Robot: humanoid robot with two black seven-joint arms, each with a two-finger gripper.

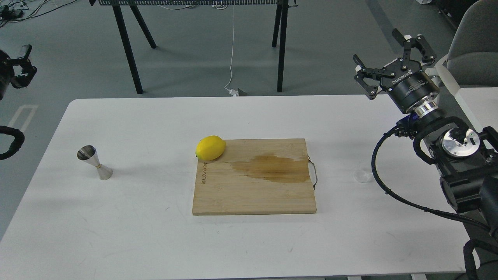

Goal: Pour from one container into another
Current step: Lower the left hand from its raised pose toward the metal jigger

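Note:
The clear glass cup (362, 176) stands on the white table (155, 241), just right of the cutting board and faint against the tabletop. The steel jigger (94, 162) stands upright near the table's left side. My right gripper (378, 48) hangs open above the table's far right corner, well behind and above the cup, holding nothing. My left gripper (20, 70) is at the far left edge, beyond the table and far from the jigger. Only one of its fingers shows, so its state is unclear.
A wooden cutting board (255, 190) with a brown wet stain and a metal handle lies mid-table. A yellow lemon (210, 147) rests on its far left corner. Black table legs (282, 46) stand behind. A grey chair (474, 42) is at the far right.

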